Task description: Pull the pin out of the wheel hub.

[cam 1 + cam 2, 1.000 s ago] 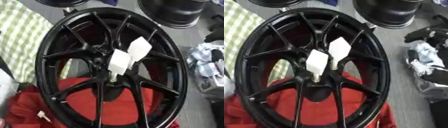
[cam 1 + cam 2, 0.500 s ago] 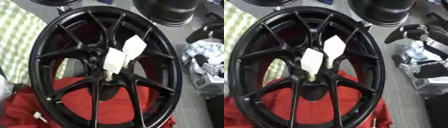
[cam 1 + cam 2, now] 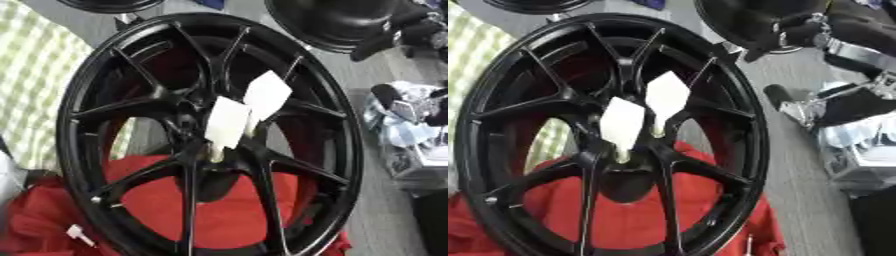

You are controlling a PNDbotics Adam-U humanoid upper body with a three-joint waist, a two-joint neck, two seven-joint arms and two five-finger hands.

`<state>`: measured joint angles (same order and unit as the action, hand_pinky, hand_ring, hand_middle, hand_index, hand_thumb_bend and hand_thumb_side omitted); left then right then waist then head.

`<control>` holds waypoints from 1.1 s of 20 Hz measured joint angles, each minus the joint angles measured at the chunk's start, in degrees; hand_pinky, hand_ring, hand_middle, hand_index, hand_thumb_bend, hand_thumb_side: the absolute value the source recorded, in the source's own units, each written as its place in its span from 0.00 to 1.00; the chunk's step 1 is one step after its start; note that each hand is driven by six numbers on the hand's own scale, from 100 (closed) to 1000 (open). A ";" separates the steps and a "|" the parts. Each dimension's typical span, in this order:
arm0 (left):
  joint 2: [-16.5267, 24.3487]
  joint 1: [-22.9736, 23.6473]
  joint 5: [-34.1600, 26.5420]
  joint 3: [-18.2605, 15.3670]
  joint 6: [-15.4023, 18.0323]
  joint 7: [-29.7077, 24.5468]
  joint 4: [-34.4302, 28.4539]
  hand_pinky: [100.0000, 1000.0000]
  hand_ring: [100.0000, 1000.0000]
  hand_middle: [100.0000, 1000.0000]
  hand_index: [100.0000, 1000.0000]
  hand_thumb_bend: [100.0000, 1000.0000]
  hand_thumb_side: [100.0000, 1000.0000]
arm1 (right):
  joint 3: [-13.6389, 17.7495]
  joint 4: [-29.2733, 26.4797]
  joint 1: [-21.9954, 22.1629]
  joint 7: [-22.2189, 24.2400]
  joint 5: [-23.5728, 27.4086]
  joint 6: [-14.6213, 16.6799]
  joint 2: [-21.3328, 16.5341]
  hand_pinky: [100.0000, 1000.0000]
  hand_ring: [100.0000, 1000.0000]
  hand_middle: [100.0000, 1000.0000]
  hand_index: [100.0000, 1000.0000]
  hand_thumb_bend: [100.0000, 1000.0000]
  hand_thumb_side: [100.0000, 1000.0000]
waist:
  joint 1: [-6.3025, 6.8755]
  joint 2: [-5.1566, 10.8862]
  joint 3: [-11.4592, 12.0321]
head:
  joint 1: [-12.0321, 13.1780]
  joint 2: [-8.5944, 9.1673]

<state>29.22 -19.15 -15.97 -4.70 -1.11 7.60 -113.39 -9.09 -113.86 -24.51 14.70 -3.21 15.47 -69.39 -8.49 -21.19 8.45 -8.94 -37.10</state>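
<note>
Nearby, 2 tags (image 3: 248, 111) over wheel hub (image 3: 206, 145).

Grey floor (image 3: 385, 200) underneath. Red cloth (image 3: 219, 215) spread at its near edge, black wheel (image 3: 210, 135) standing on it. Green checked fabric (image 3: 35, 85) along left edge. Second dark wheel (image 3: 337, 22) at far side. Crumpled pale cloth (image 3: 398, 132) toward right edge.

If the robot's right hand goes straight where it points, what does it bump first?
Probably the black wheel's rim. The right hand seems to point left at it; the white-tagged pins sit farther in. Depth is unclear, so it might pass above.
</note>
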 measured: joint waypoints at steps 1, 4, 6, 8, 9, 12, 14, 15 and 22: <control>0.00 -0.02 -0.06 0.10 -0.04 -0.06 0.00 0.57 0.65 0.62 0.78 0.00 0.71 | -0.49 0.00 -0.95 0.92 0.00 -0.26 0.17 0.87 0.77 0.74 0.81 0.00 0.16 | -0.11 0.00 0.24 | -0.29 0.00; 0.00 -0.11 -0.15 0.27 -0.08 -0.12 0.00 0.57 0.65 0.62 0.78 0.00 0.71 | -1.40 -0.01 -3.06 3.65 0.04 -1.02 1.08 0.87 0.78 0.75 0.82 0.00 0.17 | -0.39 0.00 0.71 | -0.78 0.01; 0.00 -0.29 -0.16 0.28 -0.13 -0.18 0.00 0.57 0.65 0.62 0.78 0.00 0.71 | -1.80 -0.01 -3.98 5.35 0.17 -1.62 1.66 0.87 0.78 0.76 0.82 0.00 0.17 | -0.64 0.00 1.07 | -0.92 0.00; 0.00 -0.50 -0.20 0.29 -0.17 -0.22 0.00 0.57 0.65 0.62 0.78 0.00 0.71 | -2.24 -0.01 -4.94 6.94 0.19 -2.37 2.21 0.88 0.79 0.76 0.83 0.00 0.18 | -0.97 0.00 1.41 | -1.13 -0.01; 0.00 -0.53 -0.23 0.29 -0.19 -0.23 0.00 0.57 0.65 0.62 0.78 0.00 0.71 | -2.50 -0.01 -5.48 7.66 0.19 -2.78 2.50 0.88 0.79 0.77 0.83 0.00 0.18 | -1.14 0.00 1.53 | -1.23 -0.01; 0.00 -0.64 -0.28 0.30 -0.28 -0.33 0.00 0.57 0.65 0.62 0.78 0.00 0.71 | -3.57 0.00 -7.31 9.73 0.02 -3.93 3.46 0.88 0.81 0.78 0.85 0.00 0.19 | -1.50 0.00 1.89 | -1.53 -0.04; 0.00 -0.91 -0.43 0.31 -0.35 -0.39 0.00 0.57 0.65 0.62 0.78 0.00 0.71 | -4.28 0.01 -8.44 10.95 -0.42 -4.46 4.18 0.88 0.81 0.78 0.85 0.00 0.19 | -1.79 0.00 1.94 | -1.73 -0.06; 0.00 -1.00 -0.50 0.31 -0.40 -0.44 0.00 0.57 0.65 0.62 0.78 0.00 0.71 | -4.61 0.03 -8.89 11.47 -0.64 -4.63 4.52 0.88 0.82 0.78 0.86 0.00 0.19 | -1.90 0.00 2.02 | -1.76 -0.07; 0.00 -1.13 -0.71 0.32 -0.60 -0.57 0.00 0.57 0.65 0.62 0.78 0.00 0.71 | -5.96 1.25 -10.82 13.36 -1.20 -5.21 6.20 0.90 0.83 0.79 0.88 0.00 0.19 | -2.36 0.00 2.84 | -2.31 -0.21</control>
<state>29.22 -20.28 -16.68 -4.38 -1.71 7.04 -113.40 -15.04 -112.61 -35.34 28.06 -4.41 10.25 -63.19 -10.85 -21.19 11.30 -11.24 -37.30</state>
